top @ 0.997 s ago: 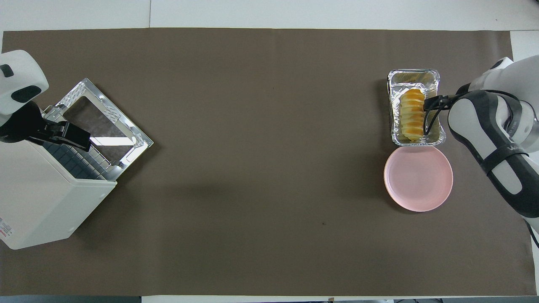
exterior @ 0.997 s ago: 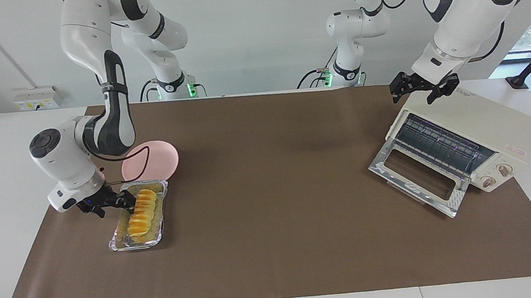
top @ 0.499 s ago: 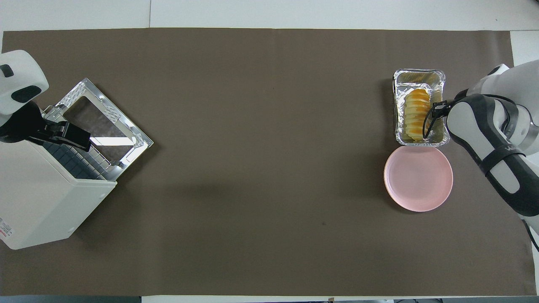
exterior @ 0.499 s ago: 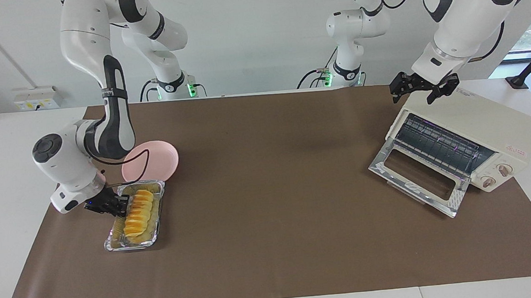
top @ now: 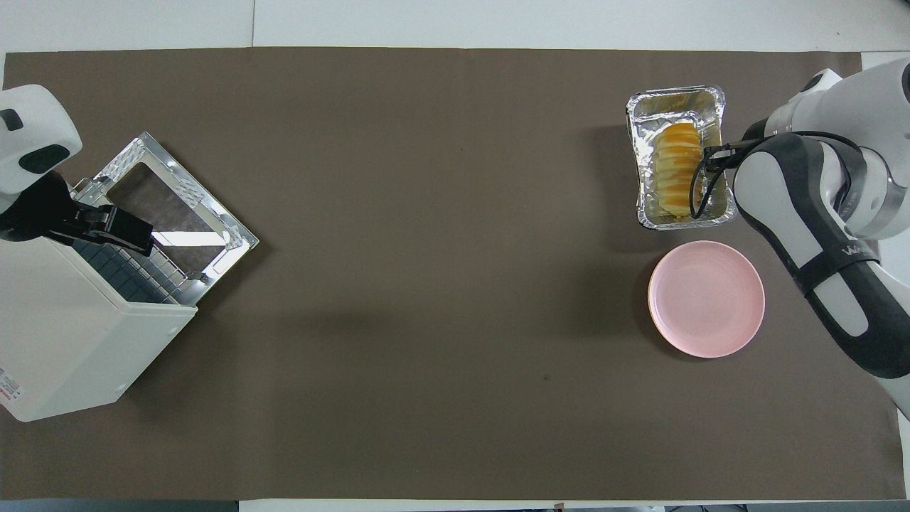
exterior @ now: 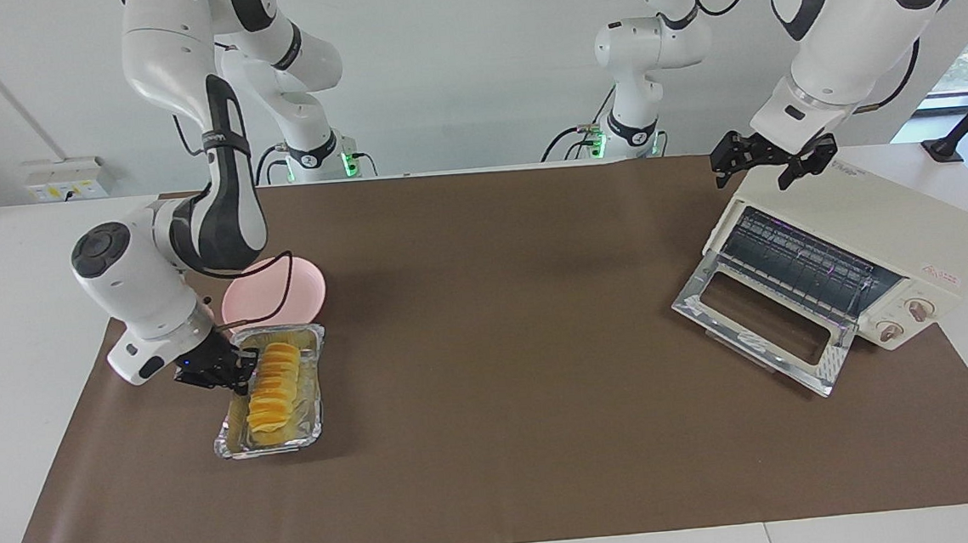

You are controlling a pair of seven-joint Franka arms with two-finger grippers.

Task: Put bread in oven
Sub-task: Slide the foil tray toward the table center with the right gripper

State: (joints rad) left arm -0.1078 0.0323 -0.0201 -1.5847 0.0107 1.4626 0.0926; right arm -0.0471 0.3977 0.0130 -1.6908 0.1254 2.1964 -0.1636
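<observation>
The bread [exterior: 275, 388] [top: 675, 171], a ridged golden-yellow loaf, lies in a crinkled foil tray [exterior: 232, 447] [top: 675, 96] toward the right arm's end of the table. My right gripper [exterior: 231, 370] [top: 711, 153] is shut on the tray's long rim, beside the loaf; it does not hold the bread itself. The cream oven [exterior: 873, 236] [top: 71, 341] stands at the left arm's end with its glass door [exterior: 761, 329] [top: 170, 199] folded down open and the wire rack showing. My left gripper [exterior: 762, 171] [top: 106, 227] hangs open over the oven's top edge, holding nothing.
A round pink plate [exterior: 281, 290] [top: 706, 299] sits beside the foil tray, nearer to the robots. A brown mat [exterior: 498, 347] [top: 426, 284] covers the table between tray and oven.
The right gripper closed on the tray's rim, and tray and bread moved with it, first toward the right arm's end, then away from the pink plate toward the table's middle. The left arm stayed still.
</observation>
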